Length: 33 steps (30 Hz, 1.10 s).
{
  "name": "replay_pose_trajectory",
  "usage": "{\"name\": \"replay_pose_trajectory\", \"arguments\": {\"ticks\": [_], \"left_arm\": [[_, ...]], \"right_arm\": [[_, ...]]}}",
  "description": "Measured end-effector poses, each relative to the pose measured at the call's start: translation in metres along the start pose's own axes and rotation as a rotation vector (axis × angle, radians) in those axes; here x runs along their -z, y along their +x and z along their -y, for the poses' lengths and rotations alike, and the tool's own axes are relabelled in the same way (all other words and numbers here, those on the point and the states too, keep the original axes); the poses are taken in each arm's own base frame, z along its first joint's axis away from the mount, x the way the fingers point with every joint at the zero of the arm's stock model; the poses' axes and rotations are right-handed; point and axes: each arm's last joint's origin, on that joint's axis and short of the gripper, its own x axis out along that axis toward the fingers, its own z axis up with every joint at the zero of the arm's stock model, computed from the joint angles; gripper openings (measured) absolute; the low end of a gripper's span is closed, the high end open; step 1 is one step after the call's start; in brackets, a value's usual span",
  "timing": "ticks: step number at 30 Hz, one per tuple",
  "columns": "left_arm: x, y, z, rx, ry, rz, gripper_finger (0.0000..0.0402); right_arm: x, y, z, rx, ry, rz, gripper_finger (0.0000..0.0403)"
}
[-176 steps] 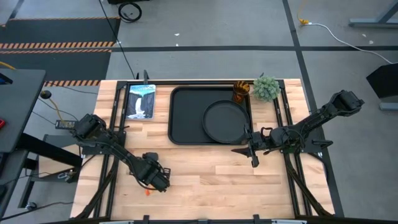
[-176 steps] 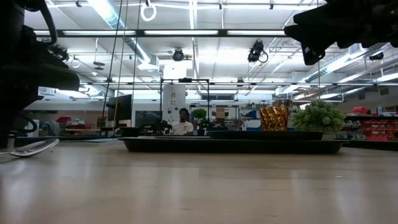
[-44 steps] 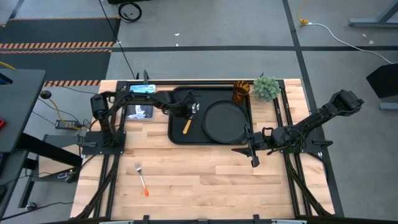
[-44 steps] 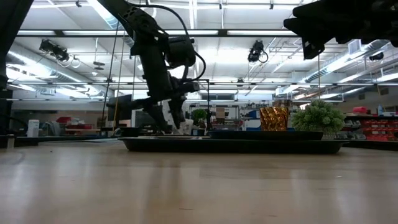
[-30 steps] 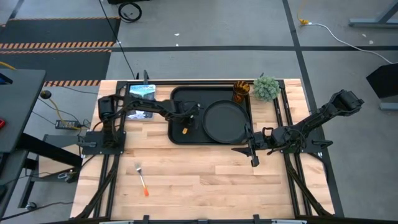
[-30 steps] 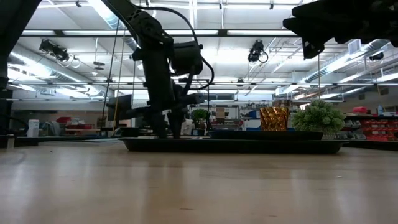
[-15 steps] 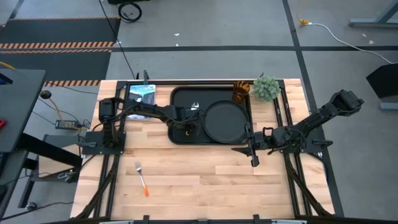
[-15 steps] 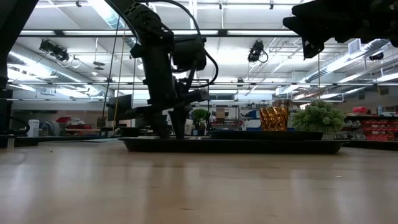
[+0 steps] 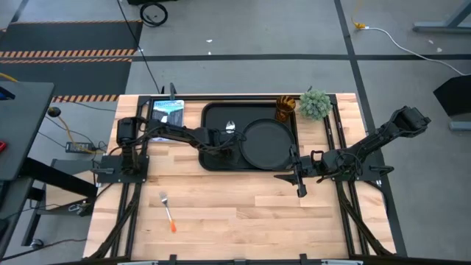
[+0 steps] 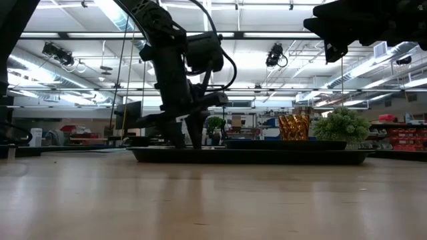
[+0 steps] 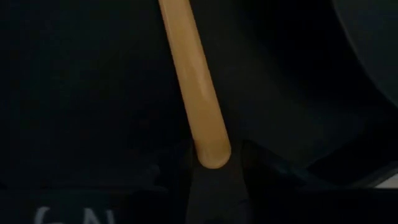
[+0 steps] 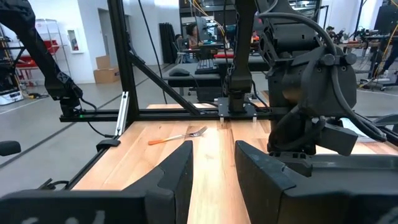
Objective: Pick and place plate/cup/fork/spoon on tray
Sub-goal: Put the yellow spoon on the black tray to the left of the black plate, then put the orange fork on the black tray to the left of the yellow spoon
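Note:
The black tray (image 9: 212, 116) lies at the table's far middle, with the round black plate (image 9: 266, 143) on its right half. My left gripper (image 9: 223, 141) is low over the tray's left half, open around the spoon, whose silver bowl (image 9: 229, 126) shows just beyond the gripper. The amber cup (image 9: 285, 109) stands at the tray's far right corner. The orange-handled fork (image 9: 168, 208) lies on the bare wood at the near left. My right gripper (image 9: 298, 184) is open and empty just past the tray's near right corner. My left gripper has the free end of the spoon's yellow-orange handle (image 11: 211, 146) between its two fingers. The fingers come from above and point down at the tray. The handle runs straight away from them, low over the tray floor; whether the spoon rests on the floor I cannot tell.
A green bushy plant (image 9: 315, 103) stands right of the cup. A blue-and-white picture card (image 9: 168, 110) lies left of the tray, partly under my left arm. Bare wood stretches across the table's near half.
My left gripper, now open around the spoon's handle, has gone from over the bare wood at the near left to low over the tray's left half. The handle's orange end, which showed at the gripper's near side, is now hidden under it; the bowl shows at its far side.

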Motion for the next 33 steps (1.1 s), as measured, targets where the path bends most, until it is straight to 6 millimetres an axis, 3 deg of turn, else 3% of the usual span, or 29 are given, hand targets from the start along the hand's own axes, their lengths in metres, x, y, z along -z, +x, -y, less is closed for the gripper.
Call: {"name": "replay_pose_trajectory", "arguments": {"ticks": [9,16,20,25,33], "left_arm": [[0.002,-0.003,0.002,0.057,0.025,-0.069,0.0141],[0.032,-0.043,0.019,0.124,0.049,-0.098,0.0141],[0.067,-0.067,0.035,0.182,0.024,-0.097,0.0141],[0.129,-0.077,0.046,0.154,0.006,-0.15,0.0141],[0.226,-0.097,0.032,-0.01,-0.187,-0.203,0.0141]], "right_arm": [[0.0,0.0,0.0,0.0,0.005,0.0,0.0126],[0.0,0.0,0.0,-0.001,0.002,0.0,0.0126],[0.0,0.0,0.0,-0.001,-0.002,0.001,0.0126],[0.0,0.0,0.0,0.0,-0.003,-0.001,0.0126],[0.0,0.0,0.0,-0.01,-0.006,-0.002,0.0126]]}}
